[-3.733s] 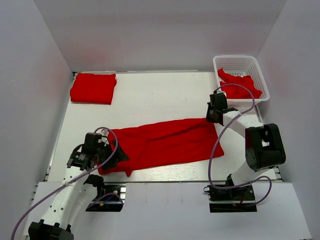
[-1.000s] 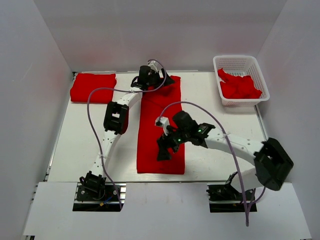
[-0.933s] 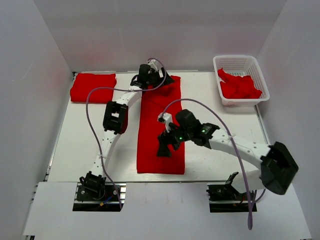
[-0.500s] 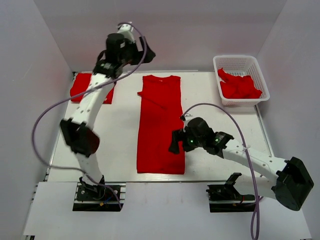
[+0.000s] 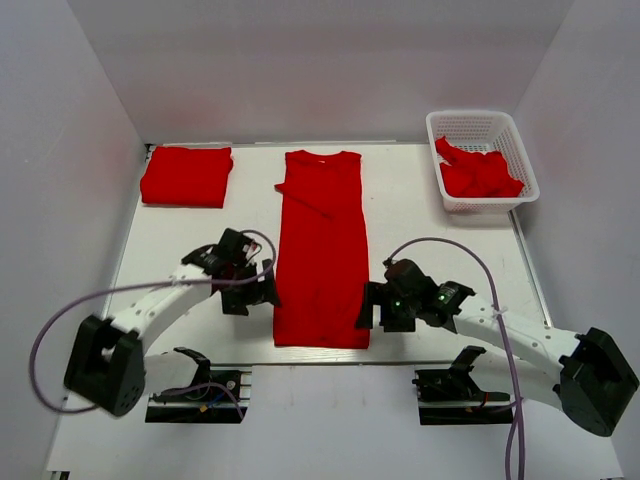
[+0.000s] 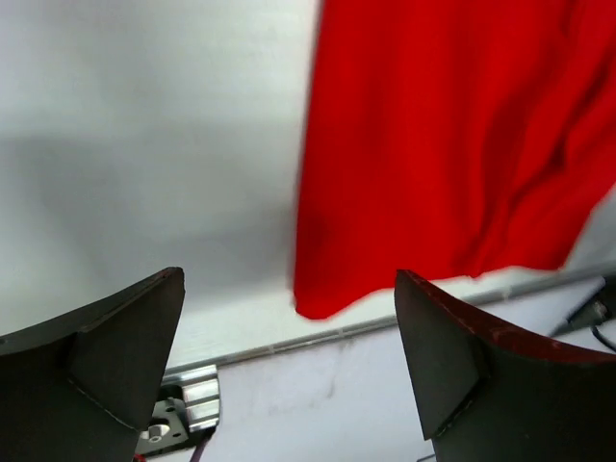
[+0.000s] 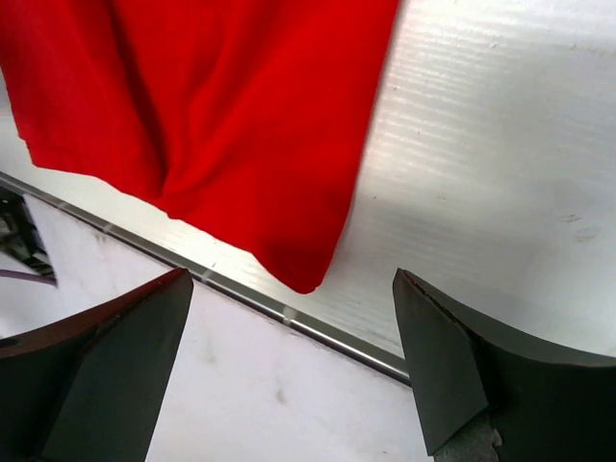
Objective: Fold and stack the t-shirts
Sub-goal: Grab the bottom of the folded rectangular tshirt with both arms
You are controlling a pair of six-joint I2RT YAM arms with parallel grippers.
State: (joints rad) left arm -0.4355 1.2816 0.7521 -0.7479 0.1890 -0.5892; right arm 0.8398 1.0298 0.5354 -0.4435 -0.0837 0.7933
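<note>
A red t-shirt lies on the table as a long narrow strip, neck at the far end, hem near the front edge. My left gripper is open just left of its lower left side; the near left hem corner shows between its fingers. On the other side my right gripper is open beside the lower right side, the right hem corner ahead of it. A folded red t-shirt rests at the far left. More red t-shirts lie crumpled in the basket.
The white lattice basket stands at the far right corner. A metal rail runs along the table's front edge, close to both grippers. White walls enclose the table on three sides.
The left arm swung from high at the back left down to the shirt's lower left side. The right gripper slid a little nearer the front edge. The shirt stayed put.
</note>
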